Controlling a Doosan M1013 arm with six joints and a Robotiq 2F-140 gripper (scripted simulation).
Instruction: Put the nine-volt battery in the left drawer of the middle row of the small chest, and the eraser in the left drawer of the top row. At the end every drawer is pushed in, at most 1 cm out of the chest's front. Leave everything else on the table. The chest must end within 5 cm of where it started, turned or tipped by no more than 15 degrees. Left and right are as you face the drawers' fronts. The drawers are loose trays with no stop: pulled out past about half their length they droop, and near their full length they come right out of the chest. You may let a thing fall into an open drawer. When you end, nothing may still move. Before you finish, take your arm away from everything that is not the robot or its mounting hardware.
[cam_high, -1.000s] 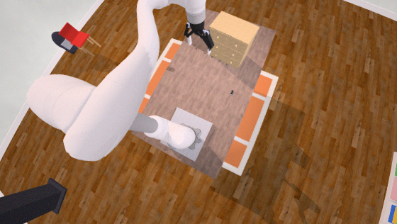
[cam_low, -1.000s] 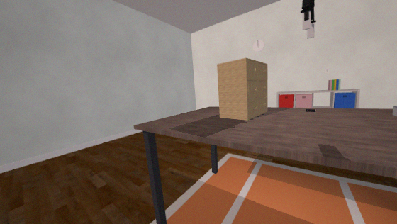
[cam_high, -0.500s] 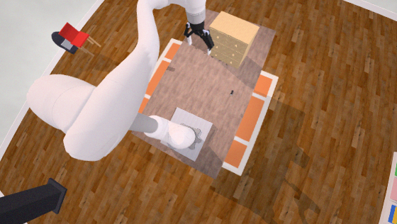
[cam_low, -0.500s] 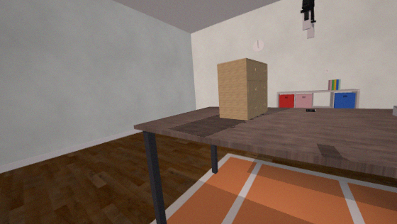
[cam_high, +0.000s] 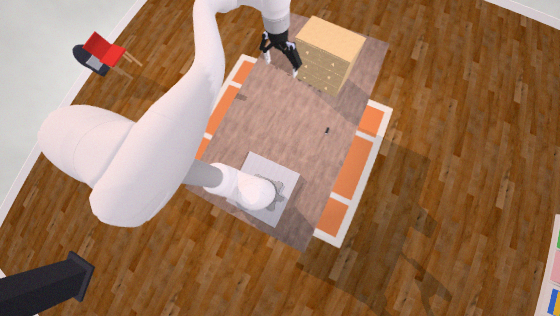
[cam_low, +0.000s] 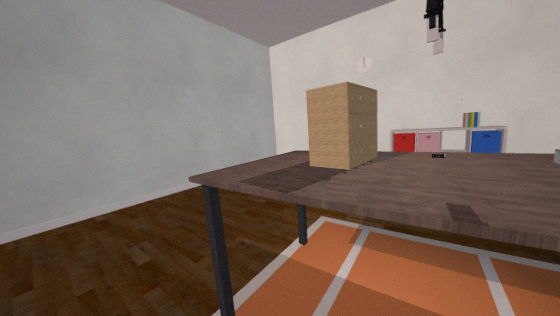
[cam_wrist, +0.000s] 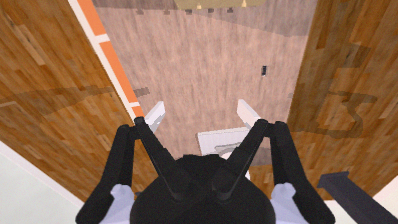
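Observation:
The small wooden chest (cam_high: 330, 52) stands at the far end of the table, and its drawers all look pushed in. It also shows in the exterior view (cam_low: 342, 125) and at the top edge of the wrist view (cam_wrist: 217, 4). A small black object (cam_high: 326, 130), likely the nine-volt battery, lies on the table in front of the chest; it also shows in the other views (cam_low: 438, 156) (cam_wrist: 263, 70). A flat dark patch (cam_high: 241, 96) lies near the table's left edge; I cannot tell whether it is the eraser. My gripper (cam_high: 281, 64) (cam_low: 435, 35) (cam_wrist: 200, 106) is open and empty, high above the table.
The arm's base stands on a grey plate (cam_high: 265, 190) at the table's near end. An orange rug (cam_high: 352, 167) lies under the table. A red chair (cam_high: 102, 52) and a shelf with coloured boxes (cam_low: 447, 141) stand away from the table.

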